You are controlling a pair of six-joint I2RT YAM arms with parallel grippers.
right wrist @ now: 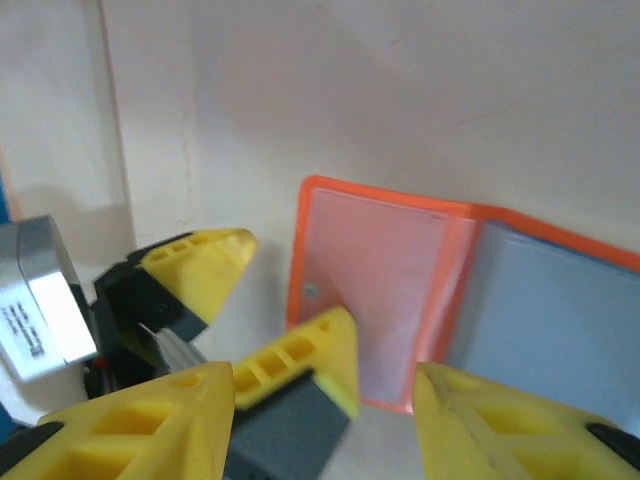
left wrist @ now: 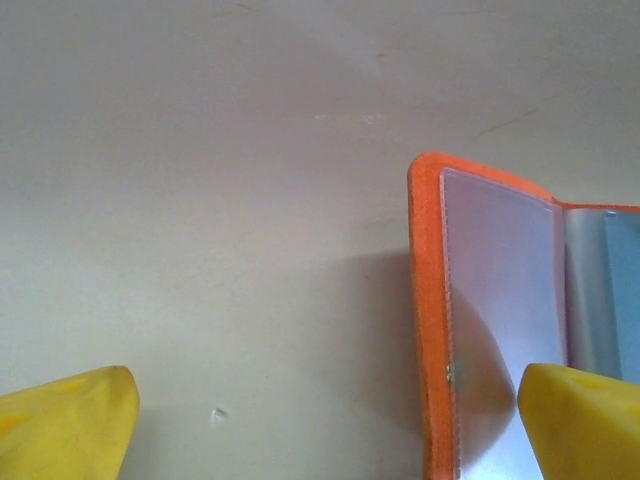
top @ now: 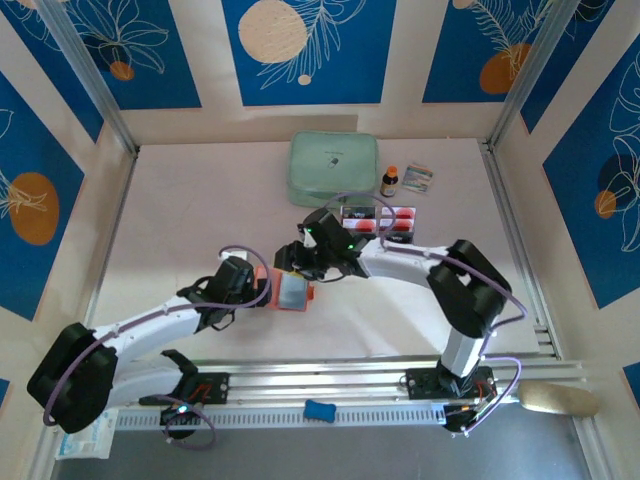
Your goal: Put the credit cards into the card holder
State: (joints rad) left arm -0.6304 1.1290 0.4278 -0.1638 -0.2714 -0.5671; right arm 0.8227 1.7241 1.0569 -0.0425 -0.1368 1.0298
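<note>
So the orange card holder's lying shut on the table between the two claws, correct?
No, it isn't shut: the card holder lies open on the table between the left claw and right claw, with its clear inner sleeves showing. The right wrist view shows it.
</note>
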